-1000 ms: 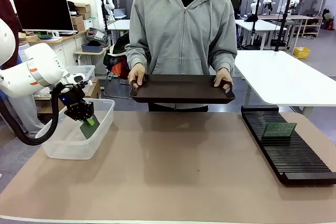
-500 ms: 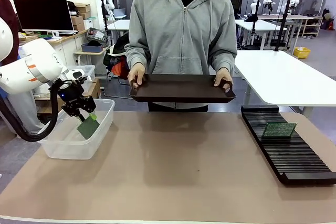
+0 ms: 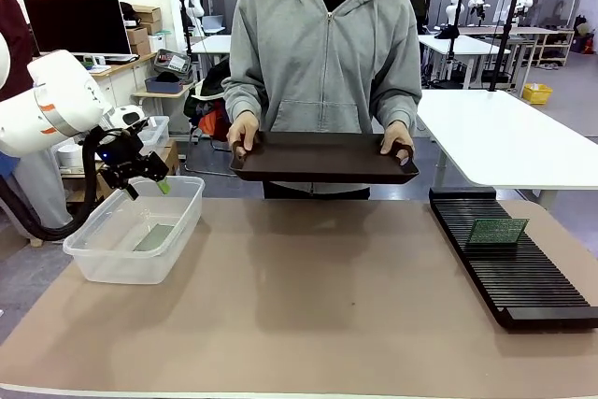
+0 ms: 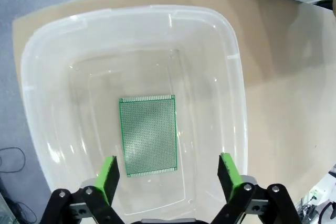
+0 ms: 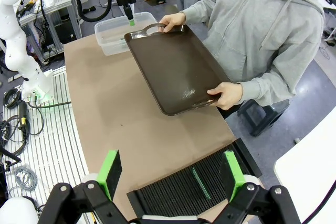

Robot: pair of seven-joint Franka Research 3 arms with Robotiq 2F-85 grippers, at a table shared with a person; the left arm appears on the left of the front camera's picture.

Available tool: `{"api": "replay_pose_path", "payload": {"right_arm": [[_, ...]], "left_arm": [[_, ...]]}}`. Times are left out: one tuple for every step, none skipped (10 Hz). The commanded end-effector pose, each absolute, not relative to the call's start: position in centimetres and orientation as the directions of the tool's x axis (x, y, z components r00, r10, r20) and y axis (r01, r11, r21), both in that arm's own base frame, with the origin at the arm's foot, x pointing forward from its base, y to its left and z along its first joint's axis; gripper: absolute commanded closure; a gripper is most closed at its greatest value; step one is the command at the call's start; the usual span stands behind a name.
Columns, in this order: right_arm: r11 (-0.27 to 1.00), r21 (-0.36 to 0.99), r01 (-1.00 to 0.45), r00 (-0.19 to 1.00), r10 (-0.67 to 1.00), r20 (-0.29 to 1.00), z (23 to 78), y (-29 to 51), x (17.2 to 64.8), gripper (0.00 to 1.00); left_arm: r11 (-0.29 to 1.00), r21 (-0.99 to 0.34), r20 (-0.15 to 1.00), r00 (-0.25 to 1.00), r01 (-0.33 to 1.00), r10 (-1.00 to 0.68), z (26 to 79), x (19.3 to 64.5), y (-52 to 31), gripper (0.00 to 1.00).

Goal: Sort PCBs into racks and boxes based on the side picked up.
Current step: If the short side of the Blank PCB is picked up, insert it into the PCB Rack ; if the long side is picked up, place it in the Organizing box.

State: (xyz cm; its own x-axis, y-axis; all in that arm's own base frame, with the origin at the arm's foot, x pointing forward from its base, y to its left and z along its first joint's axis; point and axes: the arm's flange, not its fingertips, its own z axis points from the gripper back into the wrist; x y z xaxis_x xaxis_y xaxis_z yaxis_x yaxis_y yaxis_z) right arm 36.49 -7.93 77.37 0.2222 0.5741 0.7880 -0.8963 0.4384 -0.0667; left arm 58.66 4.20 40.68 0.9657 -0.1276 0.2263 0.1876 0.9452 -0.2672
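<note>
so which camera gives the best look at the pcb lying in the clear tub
The left wrist view: it looks straight down on the PCB lying flat on the floor of the tub, between the open left gripper's fingers. In the front view the board is a dim patch behind the translucent wall. The right wrist view shows the tub far off, the board indistinct.

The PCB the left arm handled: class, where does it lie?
In the left wrist view, that PCB lies flat on the clear tub's floor, at the table's left end.
</note>
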Motion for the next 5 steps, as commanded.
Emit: {"api": "replay_pose_path", "payload": {"right_arm": [[0.433, -0.064, -0.899, 0.219, 0.570, 0.792, 77.3, -7.8, 36.4, 0.00], [0.433, -0.064, -0.899, 0.219, 0.570, 0.792, 77.3, -7.8, 36.4, 0.00], [0.433, -0.064, -0.899, 0.219, 0.570, 0.792, 77.3, -7.8, 36.4, 0.00], [0.433, -0.064, -0.899, 0.219, 0.570, 0.792, 77.3, -7.8, 36.4, 0.00], [0.433, -0.064, -0.899, 0.219, 0.570, 0.792, 77.3, -7.8, 36.4, 0.00]], "left_arm": [[0.956, -0.215, 0.267, 0.953, 0.202, -0.141, 41.2, 57.5, 3.6, 0.00], [0.957, -0.216, 0.282, 0.951, 0.194, -0.129, 41.6, 57.3, 3.3, 0.00], [0.948, -0.250, 0.245, 0.960, 0.197, -0.135, 41.3, 58.5, 4.1, 0.00], [0.948, -0.250, 0.245, 0.960, 0.197, -0.135, 41.3, 58.5, 4.1, 0.00], [0.948, -0.250, 0.245, 0.960, 0.197, -0.135, 41.3, 58.5, 4.1, 0.00]]}}
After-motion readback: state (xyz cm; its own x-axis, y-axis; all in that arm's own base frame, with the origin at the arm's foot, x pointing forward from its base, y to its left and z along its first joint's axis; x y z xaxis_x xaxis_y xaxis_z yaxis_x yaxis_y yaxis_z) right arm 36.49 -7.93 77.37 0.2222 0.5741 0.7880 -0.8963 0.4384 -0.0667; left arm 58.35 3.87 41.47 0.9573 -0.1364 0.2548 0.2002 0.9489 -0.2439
